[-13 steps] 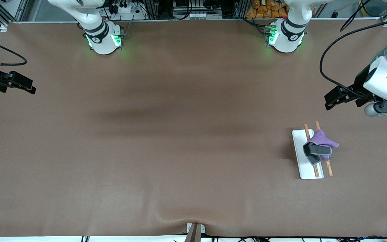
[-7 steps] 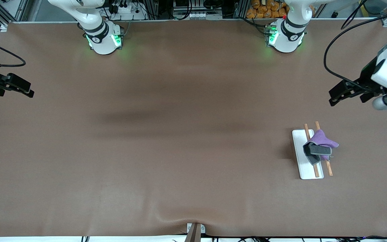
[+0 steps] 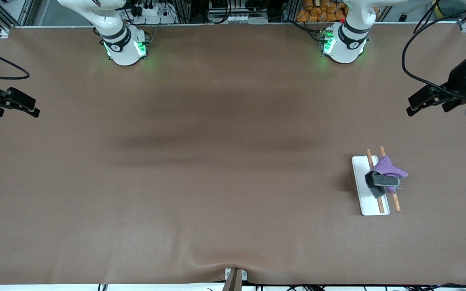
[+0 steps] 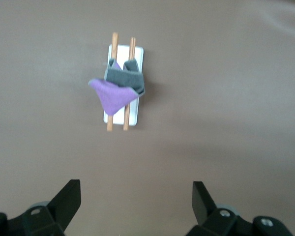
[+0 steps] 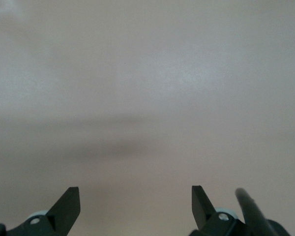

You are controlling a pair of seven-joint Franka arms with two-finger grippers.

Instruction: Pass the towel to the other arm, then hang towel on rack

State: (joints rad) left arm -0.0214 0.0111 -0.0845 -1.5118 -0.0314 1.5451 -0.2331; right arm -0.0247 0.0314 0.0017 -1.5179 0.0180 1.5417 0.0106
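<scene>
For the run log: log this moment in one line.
towel: draped on rack | left pincer: open, empty, above table at left arm's end | right pincer: open, empty, at right arm's end

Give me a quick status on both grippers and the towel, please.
Left gripper open, empty, over bare table at its end. Right gripper open, empty, at its end. Towel draped on the rack. Nothing in the way.

Robot lab: bench-mounted arms (image 3: 121, 44), cables (image 3: 419, 48).
</scene>
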